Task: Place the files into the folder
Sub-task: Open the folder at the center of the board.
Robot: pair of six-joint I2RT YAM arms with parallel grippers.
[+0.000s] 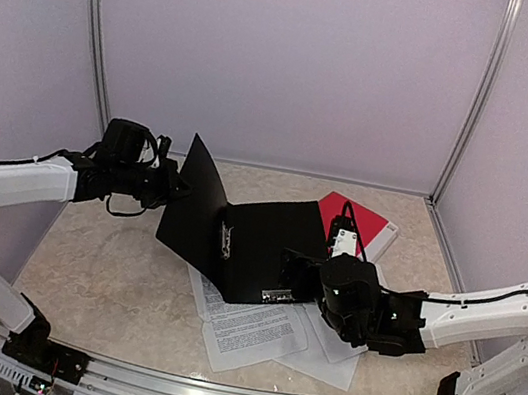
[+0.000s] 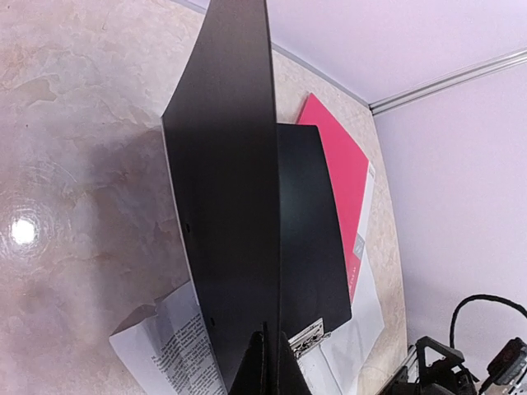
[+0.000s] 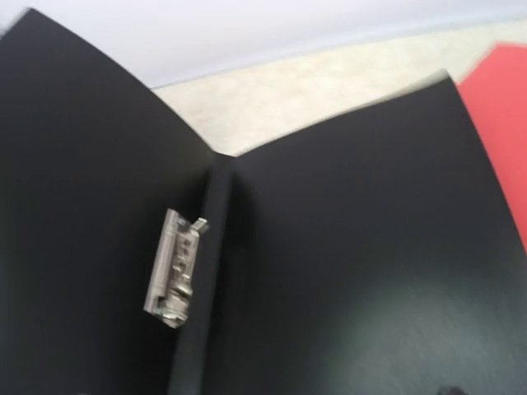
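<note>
The black folder [image 1: 256, 247] lies open in the middle of the table. Its right cover is flat and its left cover [image 2: 230, 206] is raised steeply. My left gripper [image 1: 179, 187] [image 2: 269, 362] is shut on the outer edge of that raised cover. A metal clip [image 3: 174, 267] sits beside the spine inside. The files [image 1: 247, 332] [image 2: 169, 350], white sheets with some printed text, lie partly under the folder and stick out at its near side. My right gripper [image 1: 304, 273] hovers at the near right corner of the flat cover. Its fingers do not show in the right wrist view.
A red folder [image 1: 361, 222] [image 2: 342, 173] [image 3: 502, 107] lies at the back right, partly under the black one. Booth walls and metal posts close the table on three sides. Bare marbled tabletop [image 1: 90, 270] lies to the left.
</note>
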